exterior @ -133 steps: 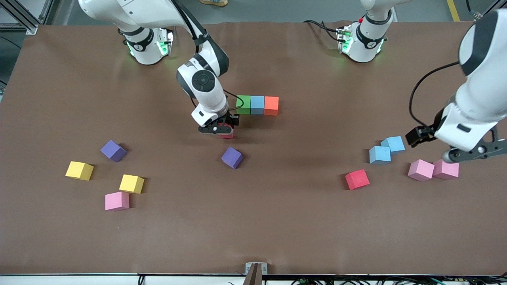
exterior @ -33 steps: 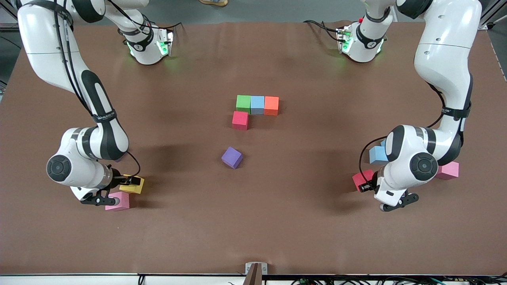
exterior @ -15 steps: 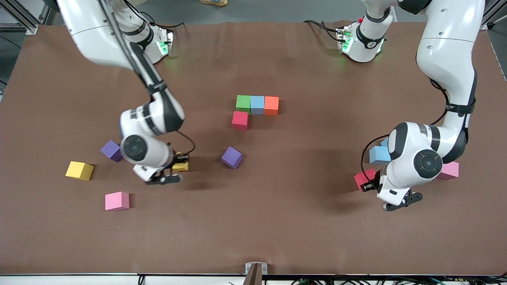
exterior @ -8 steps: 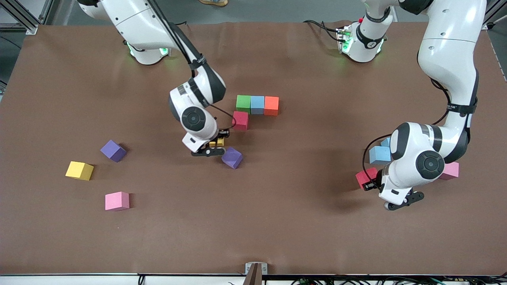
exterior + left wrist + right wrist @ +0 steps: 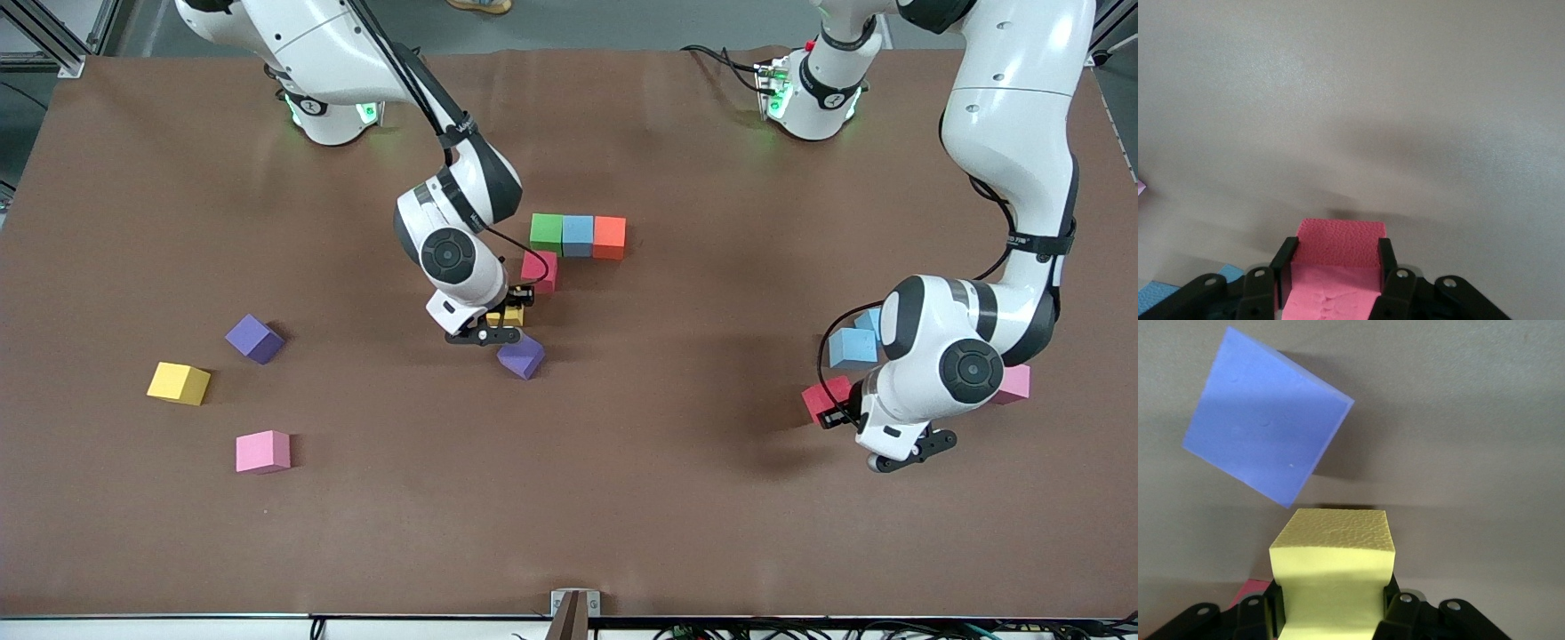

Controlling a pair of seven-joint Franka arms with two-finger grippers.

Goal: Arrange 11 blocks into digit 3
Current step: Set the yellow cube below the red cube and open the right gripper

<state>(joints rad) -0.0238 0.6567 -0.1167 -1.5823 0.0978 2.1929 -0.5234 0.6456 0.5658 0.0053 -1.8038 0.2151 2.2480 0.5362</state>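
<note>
Right gripper (image 5: 500, 324) pinching a yellow cube (image 5: 507, 316) mid-frame in the front view, over the table (image 5: 622, 498) between the placed red cube (image 5: 540, 270) and a tilted purple cube (image 5: 521, 356). Left gripper (image 5: 855, 425) pinching a second red cube (image 5: 822, 400) at lower right of the frame, just beside a light blue cube (image 5: 851, 348) and near a pink cube (image 5: 1013, 382).

Matte, foam-like, equal in size. Green cube (image 5: 547, 233), light blue (image 5: 578, 235) and orange (image 5: 610, 236) touching in a row at upper centre, placed red cube touching below the green.

Pebbled foam grain on yellow (image 5: 1333, 580) and red (image 5: 1336, 267) seen only from the wrists; stray purple (image 5: 254, 338), yellow (image 5: 179, 383) and pink (image 5: 263, 452) cubes at lower left seen only from the front
</note>
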